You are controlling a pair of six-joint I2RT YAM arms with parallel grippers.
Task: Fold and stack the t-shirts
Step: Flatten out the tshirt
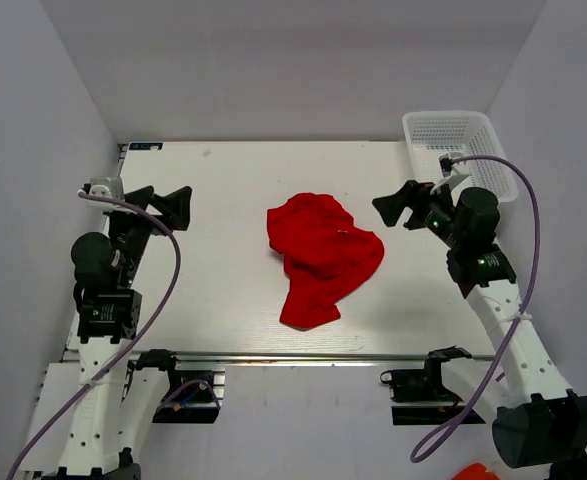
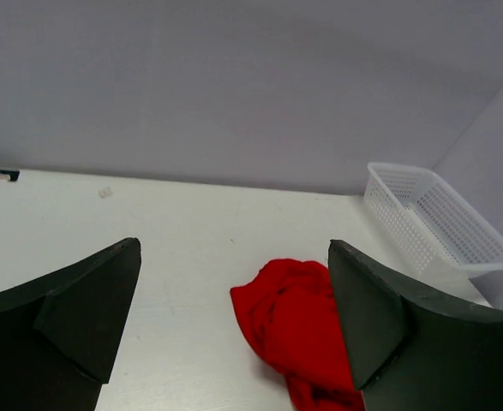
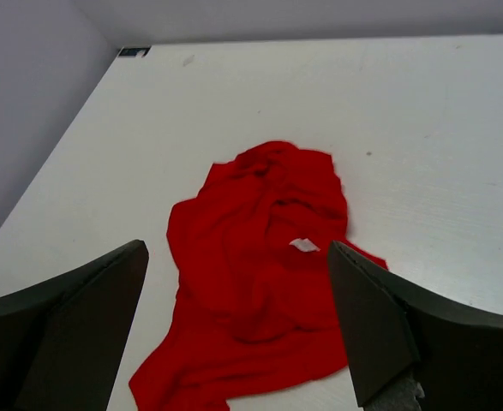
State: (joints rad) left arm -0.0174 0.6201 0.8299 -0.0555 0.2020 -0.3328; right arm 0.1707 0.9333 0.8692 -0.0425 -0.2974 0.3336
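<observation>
The red t-shirt (image 1: pixel 321 255) is lying crumpled on the tabletop (image 1: pixel 223 300), well apart from the basket (image 1: pixel 458 140), and is not yet folded. The right hand (image 1: pixel 398 205) is hovering near the basket and the left hand (image 1: pixel 165 203) far across from it. Both are gaping and holding nothing, probably poised to spread the cloth.

White mesh basket (image 1: pixel 458 130) on white table (image 1: pixel 223 200), far-rt corner (by wall).
</observation>
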